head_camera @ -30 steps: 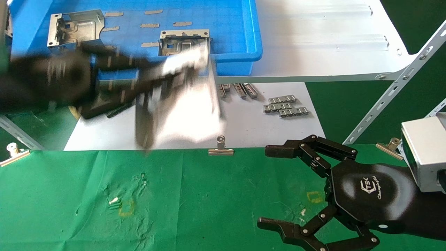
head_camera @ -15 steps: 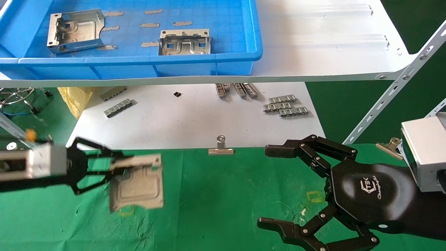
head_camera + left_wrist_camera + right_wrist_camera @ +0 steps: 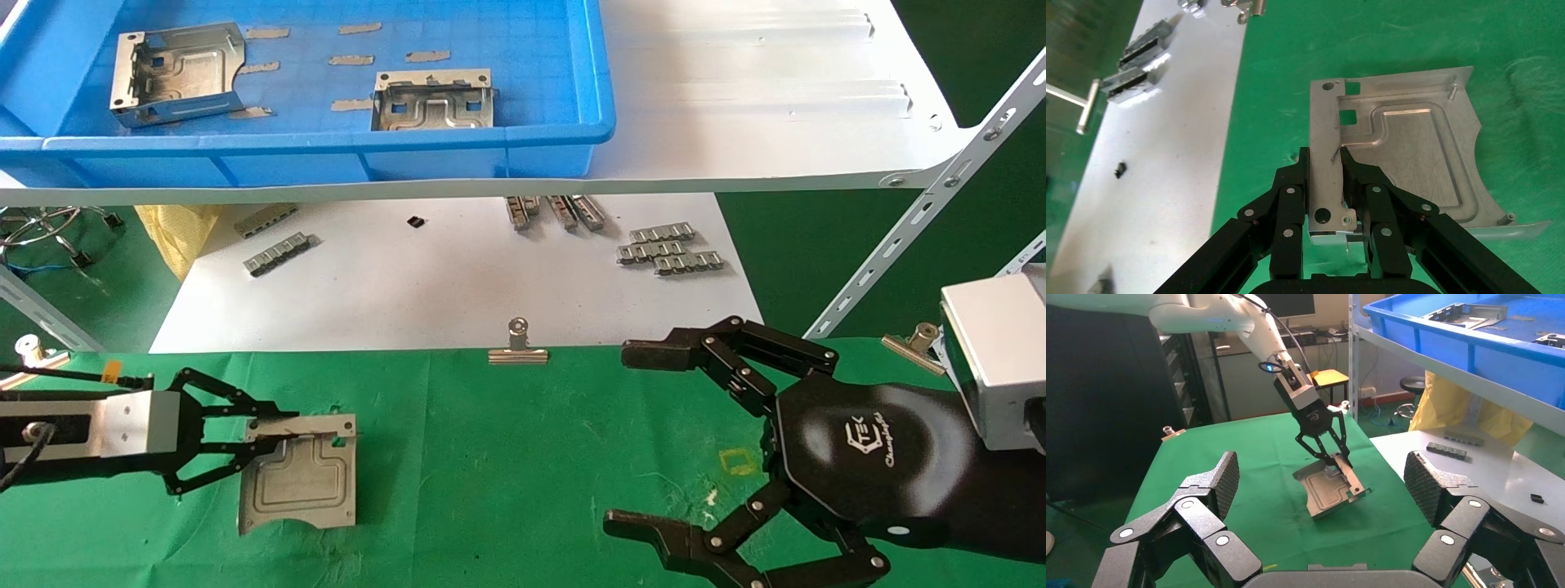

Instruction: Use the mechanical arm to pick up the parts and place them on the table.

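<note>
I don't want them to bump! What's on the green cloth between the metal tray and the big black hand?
Nothing: in the head view only bare table lies between the part and the right gripper.

The right gripper's [image 3: 654,437] black palm, at 4 o'clock, carries a white "TEK" logo with small unreadable script.

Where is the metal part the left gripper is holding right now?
In the head view the part is low over the green table on the robot's left, its side wall pinched by the left gripper.

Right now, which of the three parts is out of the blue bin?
The part pinched by the left claw over the green table; the other two lie in the bin.
</note>
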`<act>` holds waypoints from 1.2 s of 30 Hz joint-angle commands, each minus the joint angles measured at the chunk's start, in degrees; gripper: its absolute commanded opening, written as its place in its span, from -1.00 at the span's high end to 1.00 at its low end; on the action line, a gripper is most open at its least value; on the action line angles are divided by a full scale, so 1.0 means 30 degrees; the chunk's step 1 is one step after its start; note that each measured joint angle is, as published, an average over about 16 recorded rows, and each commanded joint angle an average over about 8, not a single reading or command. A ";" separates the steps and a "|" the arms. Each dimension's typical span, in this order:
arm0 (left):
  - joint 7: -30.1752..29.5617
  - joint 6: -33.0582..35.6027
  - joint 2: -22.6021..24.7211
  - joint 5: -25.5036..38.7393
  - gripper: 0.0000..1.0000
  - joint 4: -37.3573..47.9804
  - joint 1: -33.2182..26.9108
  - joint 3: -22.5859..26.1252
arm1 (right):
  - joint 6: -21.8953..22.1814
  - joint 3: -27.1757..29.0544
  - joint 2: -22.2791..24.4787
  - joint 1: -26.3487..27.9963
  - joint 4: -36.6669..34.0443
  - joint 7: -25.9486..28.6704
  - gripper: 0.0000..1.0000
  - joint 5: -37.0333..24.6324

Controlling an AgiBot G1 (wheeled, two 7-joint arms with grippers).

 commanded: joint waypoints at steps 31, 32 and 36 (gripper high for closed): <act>-0.4618 0.1077 0.0305 -0.2786 -1.00 0.2245 0.0672 -0.1176 | 0.0002 -0.0003 0.0002 0.0000 -0.0001 -0.0002 -1.00 0.0002; -0.5262 0.1095 0.0197 -0.3261 -1.00 0.2109 0.0991 -0.1411 | 0.0002 -0.0002 0.0002 -0.0001 -0.0002 -0.0002 -1.00 0.0003; -0.6649 0.1111 -0.0085 -0.4661 -1.00 0.1744 0.1940 -0.2075 | 0.0005 -0.0001 0.0003 -0.0003 -0.0005 -0.0002 -1.00 0.0004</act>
